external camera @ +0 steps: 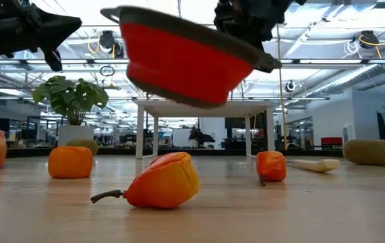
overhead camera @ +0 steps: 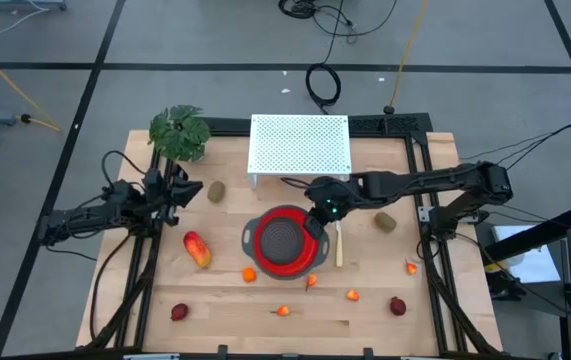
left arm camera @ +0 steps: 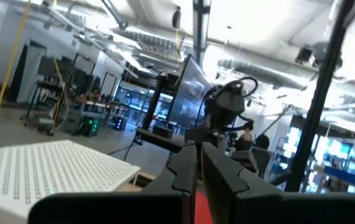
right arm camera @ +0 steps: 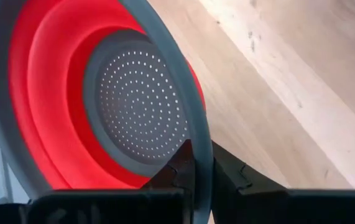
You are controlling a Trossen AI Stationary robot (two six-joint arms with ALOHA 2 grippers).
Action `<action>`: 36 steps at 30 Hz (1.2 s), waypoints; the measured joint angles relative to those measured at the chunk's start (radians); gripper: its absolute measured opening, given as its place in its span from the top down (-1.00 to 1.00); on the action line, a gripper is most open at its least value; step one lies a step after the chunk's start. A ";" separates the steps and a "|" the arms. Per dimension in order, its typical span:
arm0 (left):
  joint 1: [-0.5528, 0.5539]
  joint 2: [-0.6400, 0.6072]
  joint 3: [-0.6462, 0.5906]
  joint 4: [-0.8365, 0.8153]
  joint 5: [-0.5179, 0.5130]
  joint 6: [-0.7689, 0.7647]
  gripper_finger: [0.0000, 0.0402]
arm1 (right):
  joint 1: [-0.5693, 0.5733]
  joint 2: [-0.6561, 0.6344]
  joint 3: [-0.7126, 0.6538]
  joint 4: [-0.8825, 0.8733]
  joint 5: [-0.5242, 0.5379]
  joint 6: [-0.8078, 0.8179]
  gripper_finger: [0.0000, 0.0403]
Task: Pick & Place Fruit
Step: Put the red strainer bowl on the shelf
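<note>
A red colander [overhead camera: 287, 240] with a grey rim and a perforated grey bottom hangs tilted above the table in the low view [external camera: 185, 57]. My right gripper [overhead camera: 323, 212] is shut on its rim. Small toy fruits lie on the wooden table around it: a red-yellow oblong one [overhead camera: 197, 249], brown oval ones [overhead camera: 217, 190] [overhead camera: 386, 221], tiny orange ones [overhead camera: 249, 274] [overhead camera: 352, 294] and dark-red ones [overhead camera: 179, 312] [overhead camera: 397, 306]. My left gripper [overhead camera: 178, 190] is shut, holds nothing and hovers over the table's left side near the plant. My right gripper pinches the colander's grey rim [right arm camera: 199, 155] on the side toward the table's right, one finger [right arm camera: 177, 171] inside the bowl and one [right arm camera: 230, 174] outside. It comes from above, slanting from the right. The colander is lifted clear of the table and tilted, its bottom edge [external camera: 179, 98] hanging lowest.
A white perforated stand [overhead camera: 300, 145] stands at the far middle, with a leafy green plant [overhead camera: 180, 132] at the far left. A slim pale knife [overhead camera: 340, 243] lies just right of the colander. Bare wood shows along the near edge between the fruits.
</note>
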 joint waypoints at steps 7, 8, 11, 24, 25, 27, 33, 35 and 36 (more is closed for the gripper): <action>0.000 0.075 0.005 0.050 -0.019 -0.063 0.88 | -0.001 0.001 0.093 -0.126 0.000 -0.094 0.95; 0.000 0.094 0.014 0.050 -0.027 -0.068 0.88 | -0.001 0.001 0.105 -0.144 0.000 -0.108 0.95; 0.000 0.163 0.052 0.051 -0.033 -0.071 0.88 | -0.001 0.001 0.140 -0.188 0.000 -0.146 0.95; -0.010 0.617 0.366 -0.070 0.017 0.012 0.88 | -0.001 0.000 0.223 -0.448 -0.004 -0.178 0.95; -0.017 0.654 0.395 -0.092 0.022 0.022 0.88 | -0.001 0.000 0.226 -0.471 -0.004 -0.178 0.95; -0.036 0.729 0.453 -0.137 0.024 0.045 0.88 | -0.001 0.000 0.226 -0.497 -0.004 -0.178 0.95; -0.090 0.936 0.641 -0.266 0.023 0.113 0.88 | -0.001 0.000 0.226 -0.536 -0.001 -0.179 0.95; -0.106 1.001 0.706 -0.315 0.009 0.128 0.88 | -0.001 0.000 0.226 -0.536 0.002 -0.185 0.95; -0.114 1.029 0.738 -0.347 -0.003 0.135 0.88 | -0.001 0.000 0.226 -0.536 0.009 -0.189 0.95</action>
